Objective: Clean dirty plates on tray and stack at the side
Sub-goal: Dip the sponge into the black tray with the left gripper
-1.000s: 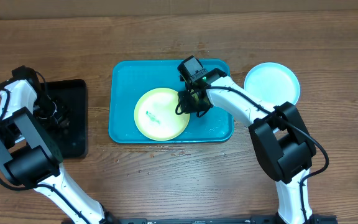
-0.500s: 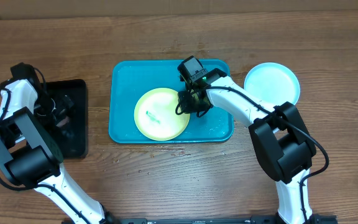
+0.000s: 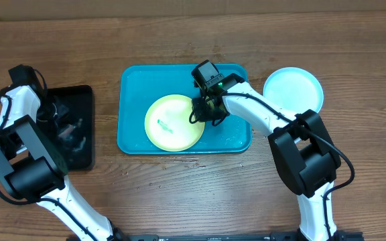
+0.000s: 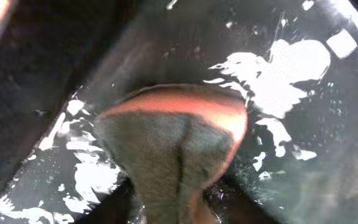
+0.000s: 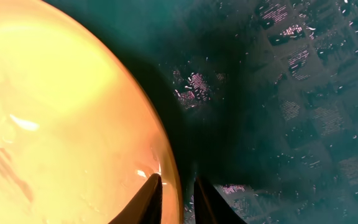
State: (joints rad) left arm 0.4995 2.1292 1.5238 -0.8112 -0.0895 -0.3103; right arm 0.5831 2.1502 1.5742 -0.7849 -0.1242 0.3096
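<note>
1 yellow-green plate is lying flat in the teal tray, showing a blue-green smear near its middle. 1 light blue plate is sitting outside, just beside the tray's right end.

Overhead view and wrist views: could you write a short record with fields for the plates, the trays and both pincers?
yellow-green plate: on the blue tray, with a blue-green smear on it
light blue plate: outside the blue tray, to its right
right pincer: part open around the yellow-green plate's right rim
left pincer: over the wet black tray, holding a sponge
</note>
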